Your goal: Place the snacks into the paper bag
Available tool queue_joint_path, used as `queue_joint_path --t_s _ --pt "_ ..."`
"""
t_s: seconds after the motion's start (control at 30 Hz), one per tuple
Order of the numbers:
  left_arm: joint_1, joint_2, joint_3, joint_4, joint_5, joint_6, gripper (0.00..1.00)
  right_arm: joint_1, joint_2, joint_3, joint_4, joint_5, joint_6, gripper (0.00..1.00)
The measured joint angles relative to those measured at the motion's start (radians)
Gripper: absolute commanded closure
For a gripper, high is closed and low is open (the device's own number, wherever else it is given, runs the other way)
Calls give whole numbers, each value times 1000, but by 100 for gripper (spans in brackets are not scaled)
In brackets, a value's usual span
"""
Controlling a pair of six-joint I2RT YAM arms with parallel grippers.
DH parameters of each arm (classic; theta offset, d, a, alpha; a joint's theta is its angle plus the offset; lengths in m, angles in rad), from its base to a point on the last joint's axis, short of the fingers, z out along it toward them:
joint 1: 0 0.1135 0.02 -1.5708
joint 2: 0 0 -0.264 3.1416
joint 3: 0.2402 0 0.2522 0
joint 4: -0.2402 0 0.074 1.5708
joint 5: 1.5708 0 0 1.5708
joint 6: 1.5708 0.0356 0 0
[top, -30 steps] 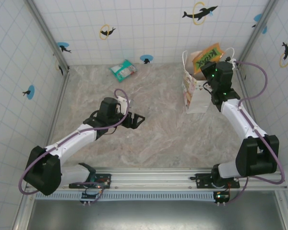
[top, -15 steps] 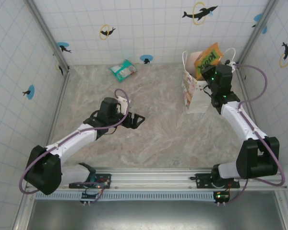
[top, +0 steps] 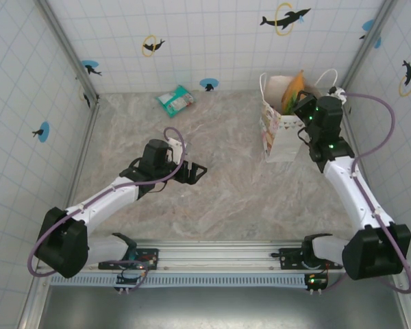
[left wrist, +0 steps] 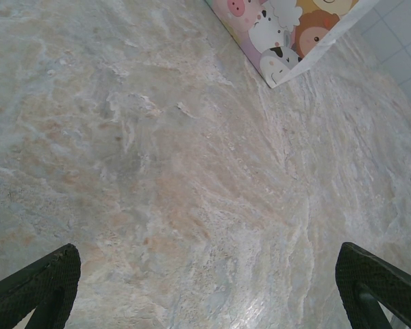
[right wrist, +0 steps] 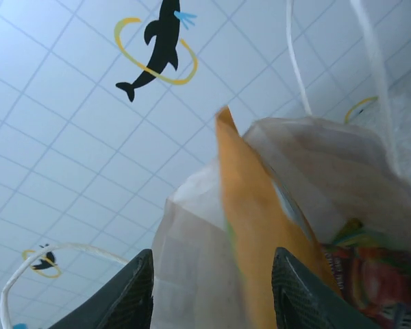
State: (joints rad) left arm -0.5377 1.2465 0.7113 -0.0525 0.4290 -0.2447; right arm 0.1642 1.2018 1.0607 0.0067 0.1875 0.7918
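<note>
Top: teal-white packet (top: 175, 100) lies on worktop (top: 226, 199) by back wall (top: 212, 41), well apart from paper bag (top: 281, 140); prob light, slippery foil, so pinch an edge. L wrist: left gripper (left wrist: 205, 291) wide open, empty. R wrist: right gripper (right wrist: 216, 274) part-open, orange packet (right wrist: 240, 178) loose in bag.

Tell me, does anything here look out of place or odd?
Two things. The large orange packet stands on edge, poking up out of the paper bag rather than lying inside. And a teal-white packet lies alone by the far wall, well away from the bag.
</note>
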Motion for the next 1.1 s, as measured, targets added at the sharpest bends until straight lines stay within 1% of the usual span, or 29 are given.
queue_joint_path --t_s 0.17,0.3,0.57,0.8,0.87,1.07,1.1 --pt "0 6 12 1 1 0 2 0 -8 117 -96 17 -107 51" --pt "0 6 14 0 0 0 2 -2 30 203 -149 6 -163 51" --pt "0 6 15 -16 -20 0 2 -3 193 293 -254 -43 -239 52" --pt "12 8 44 -57 -54 -39 2 -14 339 377 -360 -53 -287 53" --pt "27 11 50 -68 -58 -47 2 -27 379 412 -376 -58 -298 57" --pt "80 6 50 -75 -69 -72 2 -64 505 497 -423 -83 -326 78" --pt "87 3 50 -75 -72 -76 2 -66 518 499 -428 -86 -330 80"
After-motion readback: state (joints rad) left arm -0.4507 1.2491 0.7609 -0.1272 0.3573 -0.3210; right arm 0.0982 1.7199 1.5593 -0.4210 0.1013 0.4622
